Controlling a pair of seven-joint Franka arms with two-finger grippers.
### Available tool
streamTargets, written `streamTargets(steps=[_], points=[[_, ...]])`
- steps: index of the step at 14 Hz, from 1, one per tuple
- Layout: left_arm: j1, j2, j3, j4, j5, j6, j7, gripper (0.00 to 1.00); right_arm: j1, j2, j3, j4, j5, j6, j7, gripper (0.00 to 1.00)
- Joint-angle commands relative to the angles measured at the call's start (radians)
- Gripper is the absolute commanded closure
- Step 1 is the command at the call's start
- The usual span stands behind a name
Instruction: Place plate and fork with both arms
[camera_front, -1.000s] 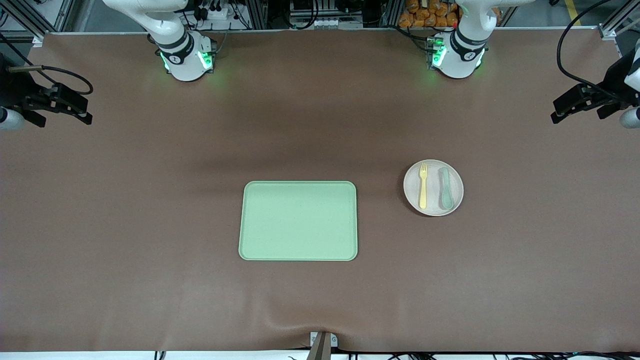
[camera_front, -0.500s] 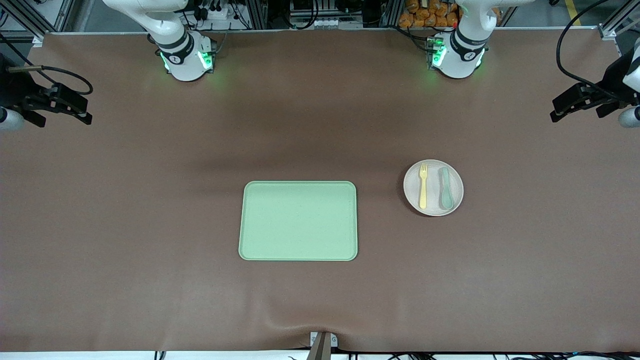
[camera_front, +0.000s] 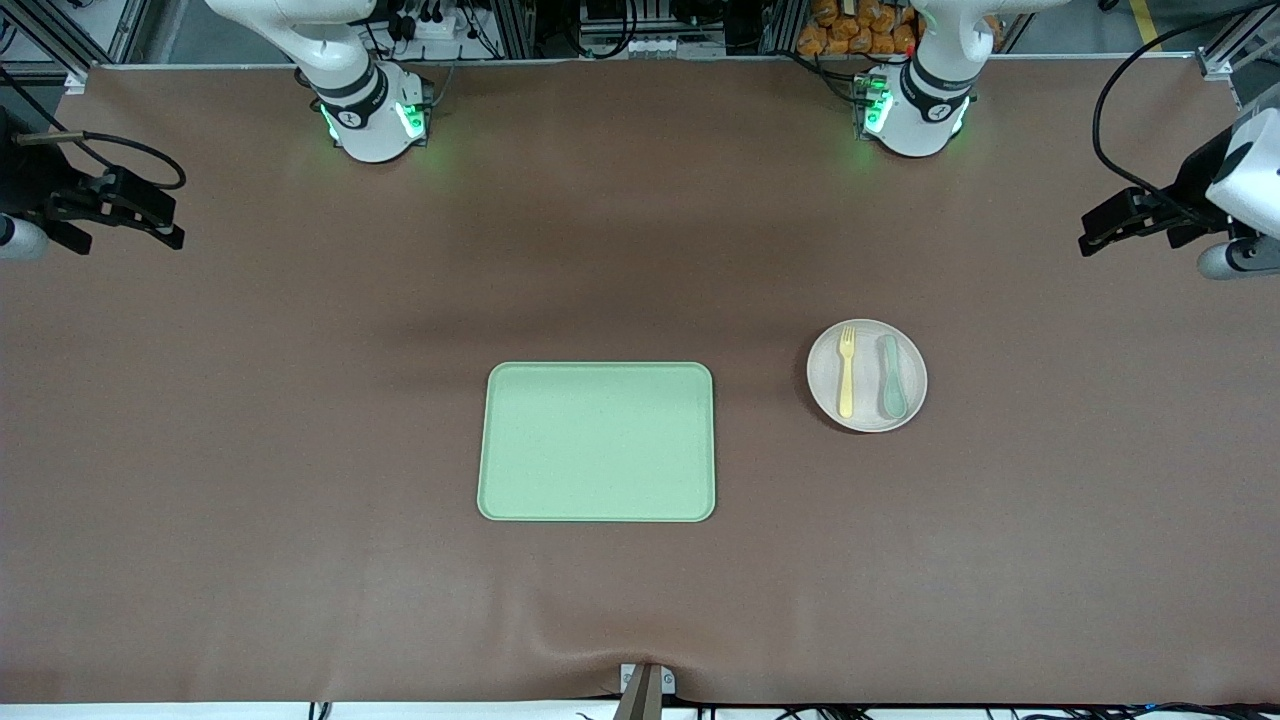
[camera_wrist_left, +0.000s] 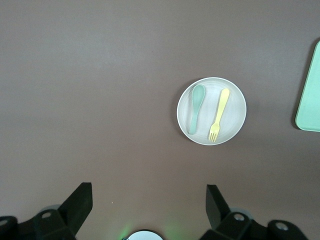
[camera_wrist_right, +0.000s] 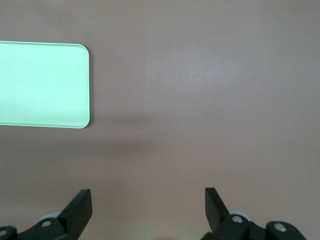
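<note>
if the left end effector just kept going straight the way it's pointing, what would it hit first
Probably bare table. The left end effector, open, points down at brown cloth; the plate with fork and spoon sits off to one side of that line, though depth is unclear.

A light-green rectangular tray (camera_front: 597, 441) with rounded corners lies flat near the middle of the table (camera_front: 300, 400), which is covered in a plain brown mat. Nothing sits on the tray. Toward the left arm's end of the table, well apart from the tray, a grey-green spoon (camera_front: 890, 377) lies with its bowl pointing toward the front camera. At the front edge of the table, nearer to the camera than the tray, the mat puckers around a small metal bracket (camera_front: 646, 684). Past the table's top edge are cables (camera_front: 620, 25), metal framing and a pile of orange-brown packets (camera_front: 860, 25).
</note>
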Motion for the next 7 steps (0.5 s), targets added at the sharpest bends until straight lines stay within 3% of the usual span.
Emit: streamTargets(steps=[1, 7], points=[[0.013, -0.012, -0.007, -0.080, -0.012, 0.073, 0.013, 0.00, -0.022, -0.007, 0.013, -0.003, 0.009, -0.004, -0.016, 0.00], [0.015, -0.010, -0.007, -0.183, -0.005, 0.195, 0.011, 0.00, -0.022, -0.007, 0.013, -0.003, 0.009, -0.004, -0.016, 0.00]])
